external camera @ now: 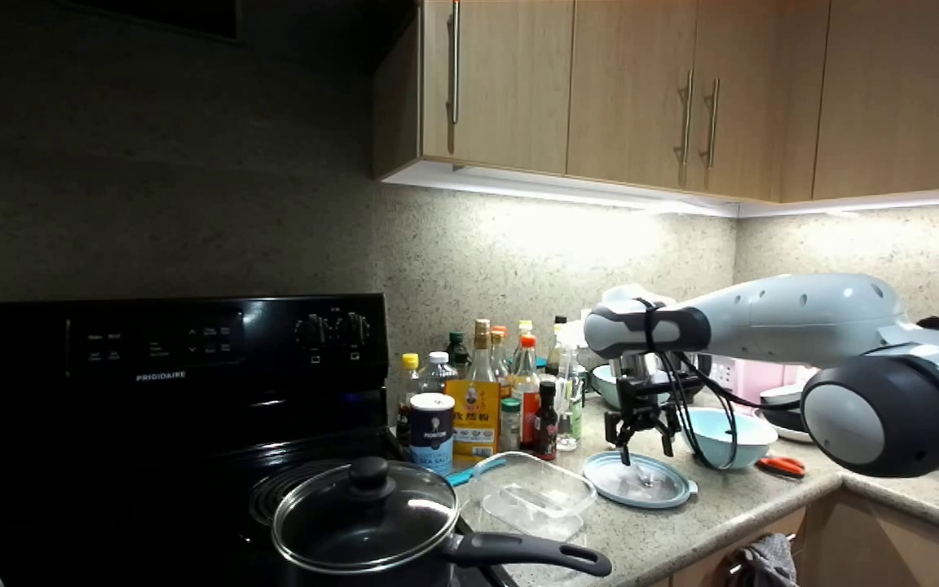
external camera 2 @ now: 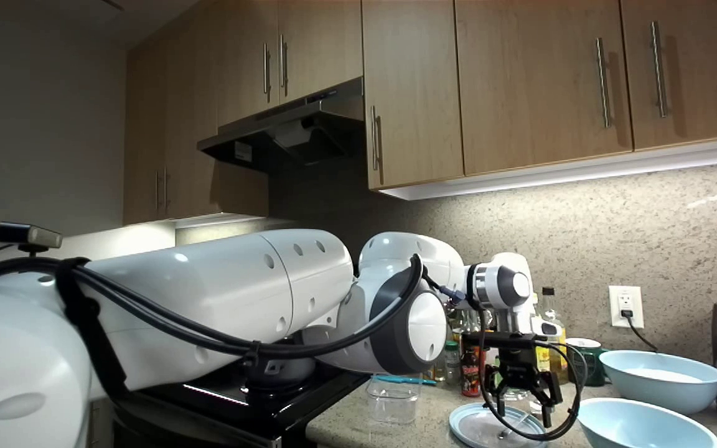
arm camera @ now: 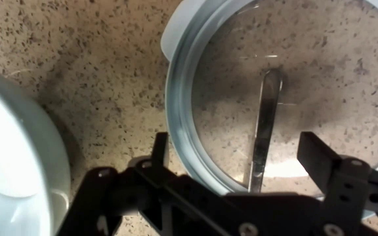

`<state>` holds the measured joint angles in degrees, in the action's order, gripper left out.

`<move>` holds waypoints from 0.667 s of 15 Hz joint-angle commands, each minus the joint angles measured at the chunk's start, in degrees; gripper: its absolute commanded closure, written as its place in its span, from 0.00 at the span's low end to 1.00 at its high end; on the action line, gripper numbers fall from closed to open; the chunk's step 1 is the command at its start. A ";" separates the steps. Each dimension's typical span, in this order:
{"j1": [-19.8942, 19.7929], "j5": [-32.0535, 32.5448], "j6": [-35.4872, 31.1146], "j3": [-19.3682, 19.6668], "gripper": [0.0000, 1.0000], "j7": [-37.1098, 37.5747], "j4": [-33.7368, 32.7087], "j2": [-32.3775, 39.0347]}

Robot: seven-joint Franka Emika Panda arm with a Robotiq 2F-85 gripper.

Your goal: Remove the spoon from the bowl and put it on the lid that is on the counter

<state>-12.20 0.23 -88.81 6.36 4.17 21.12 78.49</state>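
Beige speckled counter [arm camera: 116, 98] | wooden cabinets [external camera: 632, 90] above, underside lit | spoon [arm camera: 265, 127] on blue-rimmed lid [arm camera: 179, 101] | fingers [arm camera: 318, 160] apart

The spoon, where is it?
In the wrist view, the spoon lies on the blue-rimmed clear lid, right of the pale blue bowl, partly hidden by the hand.

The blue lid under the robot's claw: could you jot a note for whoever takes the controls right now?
Gripper: open, holding nothing, above the lid.
Spoon: on the lid; one end hidden by the gripper in the wrist view.
Bowl: pale blue-green, beside the lid, not touching it.
Done: spoon out of the bowl and on the lid.
Left: probably just backing the gripper away without nudging the spoon.
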 commanded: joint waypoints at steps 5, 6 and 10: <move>1.21 0.20 3.43 -1.30 0.00 1.42 1.66 -1.77; 1.21 0.02 4.31 -1.63 0.00 1.23 1.76 -1.70; 1.94 -0.50 8.98 -2.60 0.00 4.29 0.98 -0.58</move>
<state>-10.79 0.30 -82.86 4.60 5.66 21.33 78.25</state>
